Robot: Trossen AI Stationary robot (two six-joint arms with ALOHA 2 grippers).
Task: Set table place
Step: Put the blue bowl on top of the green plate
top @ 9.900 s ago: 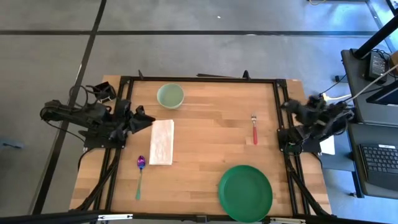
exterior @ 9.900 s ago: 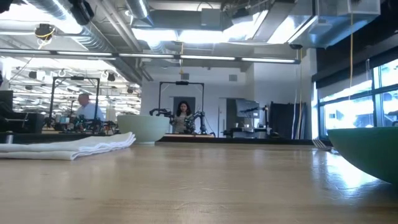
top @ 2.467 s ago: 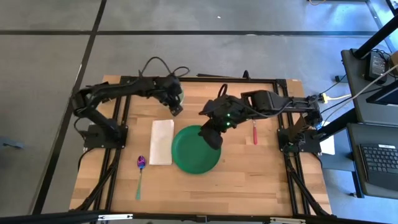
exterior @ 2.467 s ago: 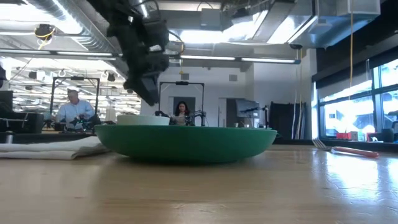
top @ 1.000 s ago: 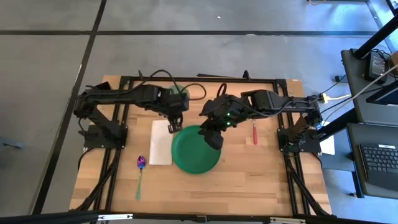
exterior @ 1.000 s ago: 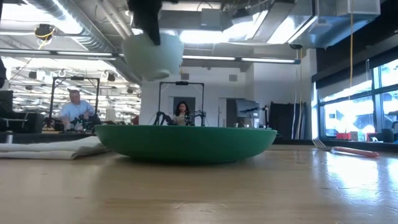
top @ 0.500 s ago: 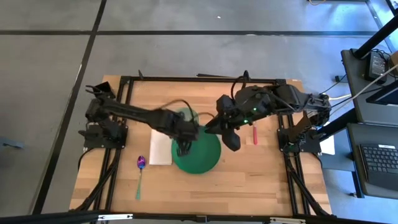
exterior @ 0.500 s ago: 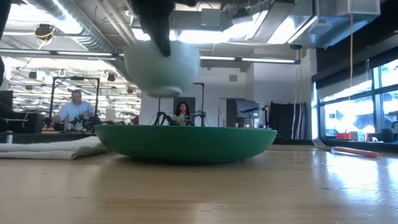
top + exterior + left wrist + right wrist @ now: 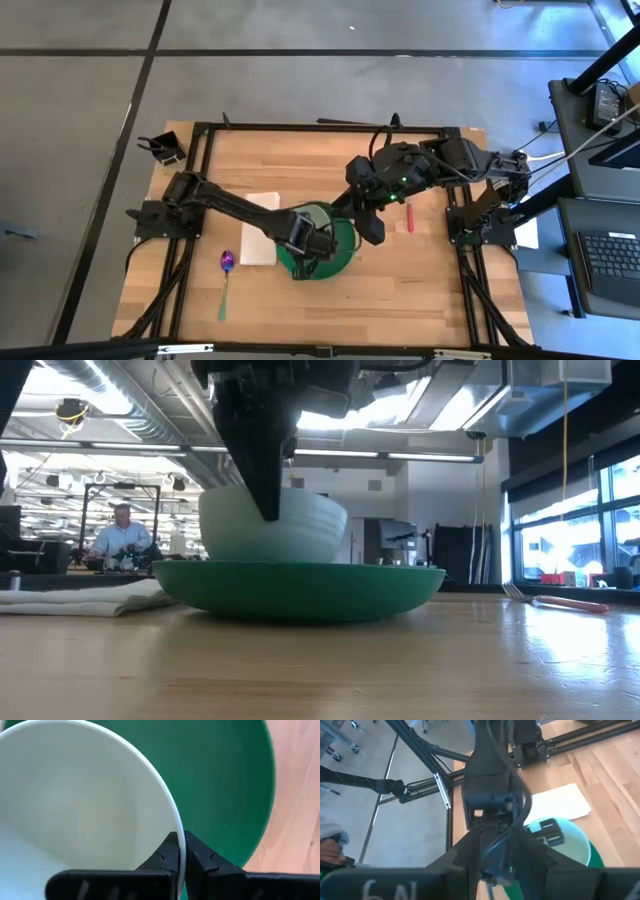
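Observation:
A pale green bowl [image 9: 321, 216] [image 9: 300, 525] hangs upright low over the dark green plate [image 9: 345, 255] [image 9: 300, 592], which lies in the middle of the table [image 9: 420, 290]. My left gripper [image 9: 312, 243] [image 9: 179, 851] is shut on the bowl's rim. The plate's near rim hides the bowl's base in the low view, so I cannot tell whether bowl and plate touch. My right gripper [image 9: 372, 230] stands open just off the plate's right edge, with nothing between its fingers. My left gripper pinches the bowl's rim [image 9: 176, 822] on its near side, one finger inside the bowl and one outside. The fingers [image 9: 266, 475] come from above, pointing down. The bowl sits upright in the hold, its base down inside the plate.
A folded white napkin [image 9: 258, 243] [image 9: 90, 598] lies left of the plate, with a spoon [image 9: 226, 280] nearer the front edge. A red-handled fork [image 9: 408, 212] [image 9: 560, 601] lies right of the plate. Bare wood is free at the near right. People stand in the room behind.
My left gripper has carried the bowl from the far left toward the table's middle and near edge. It has then gone down, so the bowl now sits low over the plate. My right gripper has shifted from the right edge toward the table's middle. The plate has moved from the table's near right to its middle.

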